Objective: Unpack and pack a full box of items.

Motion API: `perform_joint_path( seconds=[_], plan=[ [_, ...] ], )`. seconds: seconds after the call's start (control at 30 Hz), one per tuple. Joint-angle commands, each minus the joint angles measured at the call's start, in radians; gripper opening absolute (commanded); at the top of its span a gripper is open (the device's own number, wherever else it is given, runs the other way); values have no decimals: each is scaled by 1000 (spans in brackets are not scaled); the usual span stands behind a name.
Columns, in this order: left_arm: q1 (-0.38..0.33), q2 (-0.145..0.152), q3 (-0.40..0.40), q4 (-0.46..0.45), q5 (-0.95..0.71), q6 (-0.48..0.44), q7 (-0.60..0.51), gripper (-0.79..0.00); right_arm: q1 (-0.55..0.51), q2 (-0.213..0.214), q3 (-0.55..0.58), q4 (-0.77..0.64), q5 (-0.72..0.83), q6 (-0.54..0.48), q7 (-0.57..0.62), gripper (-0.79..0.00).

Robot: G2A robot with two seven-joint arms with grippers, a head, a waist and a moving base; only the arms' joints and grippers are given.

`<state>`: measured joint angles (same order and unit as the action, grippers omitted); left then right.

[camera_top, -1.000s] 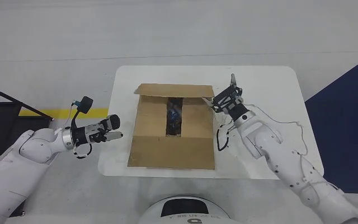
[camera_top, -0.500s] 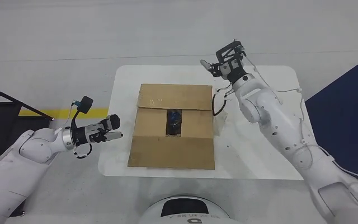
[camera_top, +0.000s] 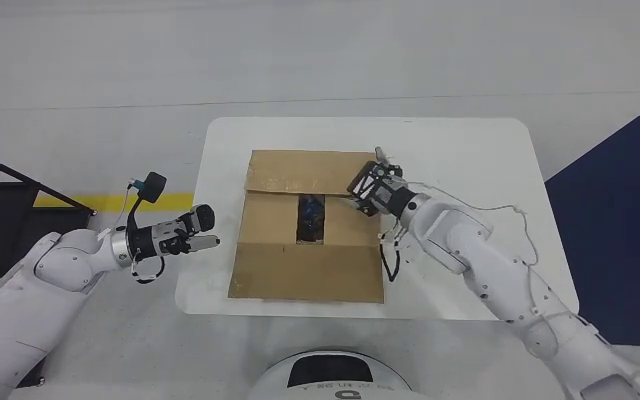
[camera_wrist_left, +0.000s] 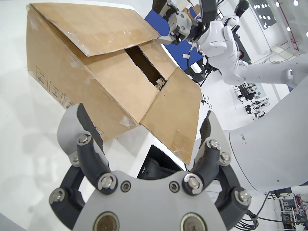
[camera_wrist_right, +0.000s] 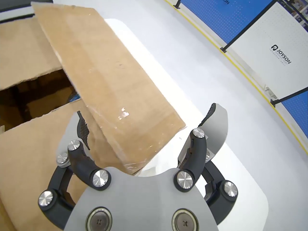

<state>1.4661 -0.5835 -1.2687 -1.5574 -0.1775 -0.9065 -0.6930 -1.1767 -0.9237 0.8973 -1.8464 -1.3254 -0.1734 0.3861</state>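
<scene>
The right claw [camera_top: 364, 190] has swung back over the box [camera_top: 270, 235].

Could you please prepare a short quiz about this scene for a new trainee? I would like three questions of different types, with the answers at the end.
1. True or false: the left end effector is shut on a flap of the cardboard box.
2. Choose one. Where is the right end effector?
A. open, at a corner of the box's raised flap
B. deep inside the box
C. far from the box, off to the side
3. Fill in the blank: through the gap between the flaps, an item of ___ colour is visible inside the box.

Key: 1 false (it is open and apart from the box); 2 A; 3 blue.
</scene>
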Motion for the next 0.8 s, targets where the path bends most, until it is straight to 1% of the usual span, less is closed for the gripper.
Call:
perform_joint_path(
  seconds=[0.0,0.17,0.27,0.4,0.5,0.53,0.57,0.67,0.7,0.77],
  plan=[
    [0,0,0,0,0,0,0,0,6,-6,-12,-4,-23,4,30,0],
    [0,0,0,0,0,0,0,0,42,-29,-60,8,-70,18,101,0],
    [0,0,0,0,0,0,0,0,63,-46,-88,11,-120,81,187,0],
    [0,0,0,0,0,0,0,0,93,-69,-131,16,-148,88,285,0],
    [0,0,0,0,0,0,0,0,111,-86,-157,16,-186,122,319,0],
    [0,0,0,0,0,0,0,0,116,-92,-163,15,-200,140,325,-15],
    [0,0,0,0,0,0,0,0,121,-97,-166,10,-218,165,325,-102],
    [0,0,0,0,0,0,0,0,126,-111,-168,-3,-255,229,313,-268],
    [0,0,0,0,0,0,0,0,128,-115,-166,-7,-266,244,311,-283],
    [0,0,0,0,0,0,0,0,134,-122,-160,-14,-277,263,313,-271]
  ],
)
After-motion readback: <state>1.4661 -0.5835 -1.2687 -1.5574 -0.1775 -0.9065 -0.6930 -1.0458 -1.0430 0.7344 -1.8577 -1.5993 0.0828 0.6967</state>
